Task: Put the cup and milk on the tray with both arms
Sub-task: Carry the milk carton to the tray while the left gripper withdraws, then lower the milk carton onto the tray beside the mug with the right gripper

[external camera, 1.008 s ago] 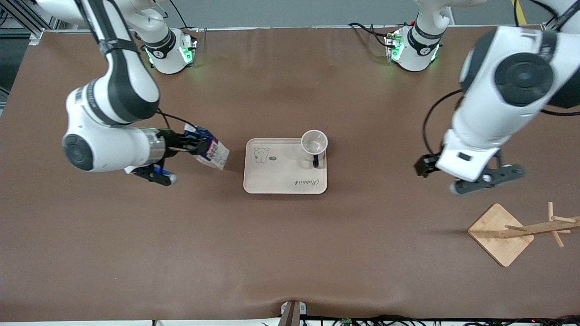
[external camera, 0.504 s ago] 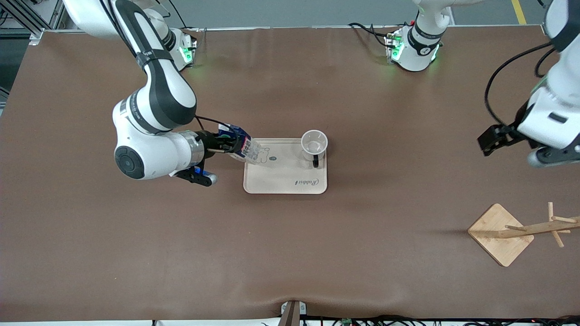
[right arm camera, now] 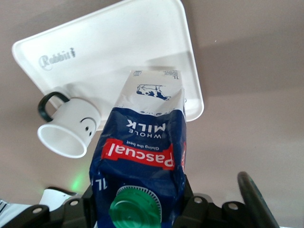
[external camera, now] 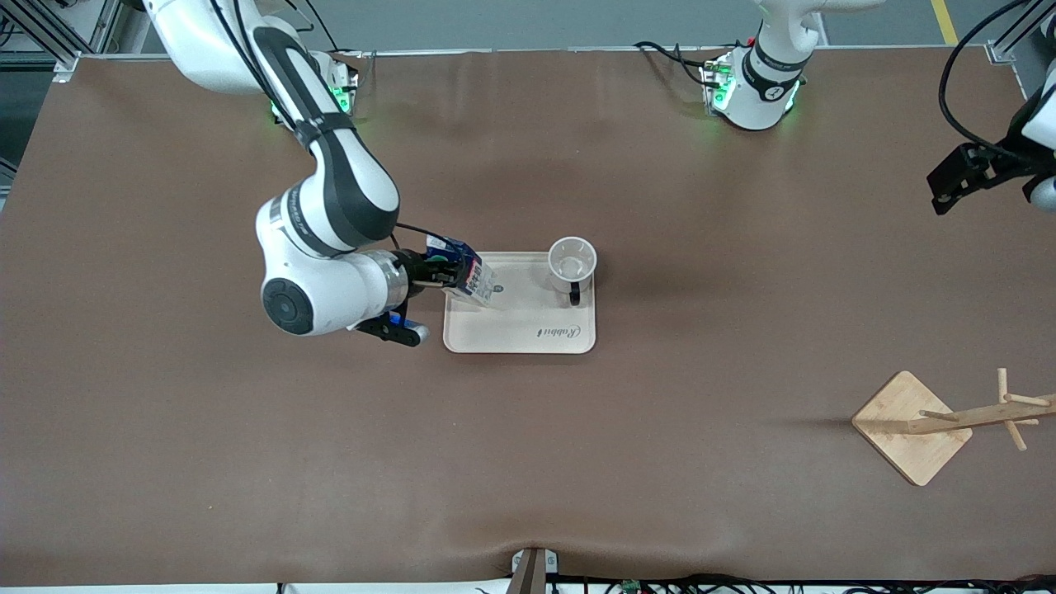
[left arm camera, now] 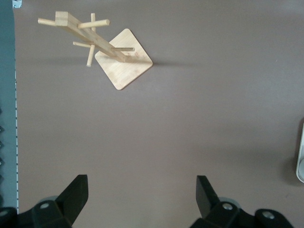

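Observation:
My right gripper [external camera: 433, 271] is shut on the dark blue milk carton [external camera: 467, 280] and holds it tilted over the tray's end toward the right arm. The carton's green cap [right arm camera: 137, 209] sits between the jaws in the right wrist view. The cream-beige tray [external camera: 520, 322] lies mid-table. The white cup [external camera: 572, 262] with black handle stands upright on the tray's corner toward the left arm, farther from the front camera; its smiley face [right arm camera: 85, 124] shows in the right wrist view. My left gripper [left arm camera: 141, 194] is open and empty, high over the left arm's end of the table.
A wooden mug rack with a square base [external camera: 912, 426] and pegs stands toward the left arm's end, nearer the front camera; it also shows in the left wrist view [left arm camera: 124, 58].
My right gripper has carried the milk carton sideways from beside the tray to over its end. My left arm has pulled away from the tray toward the table's edge.

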### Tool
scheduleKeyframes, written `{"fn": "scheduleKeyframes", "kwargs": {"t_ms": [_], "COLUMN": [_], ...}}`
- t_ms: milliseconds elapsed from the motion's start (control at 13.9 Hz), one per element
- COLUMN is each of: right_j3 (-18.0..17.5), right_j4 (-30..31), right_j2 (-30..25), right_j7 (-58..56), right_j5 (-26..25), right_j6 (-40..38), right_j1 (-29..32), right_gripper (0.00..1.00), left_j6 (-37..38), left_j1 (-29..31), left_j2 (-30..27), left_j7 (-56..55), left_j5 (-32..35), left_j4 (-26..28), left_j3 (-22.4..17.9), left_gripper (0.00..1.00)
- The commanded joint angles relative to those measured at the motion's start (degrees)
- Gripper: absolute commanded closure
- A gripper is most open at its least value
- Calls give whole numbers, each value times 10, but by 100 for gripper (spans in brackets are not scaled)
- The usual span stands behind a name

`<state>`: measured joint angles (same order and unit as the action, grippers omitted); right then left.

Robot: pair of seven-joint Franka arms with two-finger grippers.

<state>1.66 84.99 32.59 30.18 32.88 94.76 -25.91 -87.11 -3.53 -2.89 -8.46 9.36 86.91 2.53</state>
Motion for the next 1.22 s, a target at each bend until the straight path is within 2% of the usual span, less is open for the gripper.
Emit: {"fn": "scheduleKeyframes", "kwargs": {"t_ms": [0,432,720,864,936,1008,1081,1153], "right_j3": [5,4,5,5,5,5,5,5], "right_j4": [-29,-40,-51,-51,-52,-52,-52,-51], "right_j2": [19,29,44,46,48,48,48,48], "right_j7": [-13,-30,-30,-29,-29,-29,-28,-28], "right_j5": [-24,-35,-44,-52,-52,-53,-52,-53], "right_j6": [-12,-7,-7,-7,-6,-3,-2,-1], "right_j1": [-4,-18,-29,-29,-29,-29,-28,-28], "right_gripper": [100,100,95,86,78,57,45,15], "left_j6": [-3,-2,-1,-2,-2,-3,-5,-6], "left_j1": [-18,-17,-17,-18,-17,-17,-17,-16], "left_j2": [-34,-38,-33,-30,-29,-26,-25,-25], "left_j7": [9,4,4,4,3,1,2,3], "left_j5": [-32,-39,-40,-44,-60,-73,-77,-77], "left_j4": [42,49,48,48,47,47,47,48], "left_j3": [-24,-19,-6,-4,-4,-4,-4,-4], "left_gripper": [0,0,0,0,0,0,0,0]}}
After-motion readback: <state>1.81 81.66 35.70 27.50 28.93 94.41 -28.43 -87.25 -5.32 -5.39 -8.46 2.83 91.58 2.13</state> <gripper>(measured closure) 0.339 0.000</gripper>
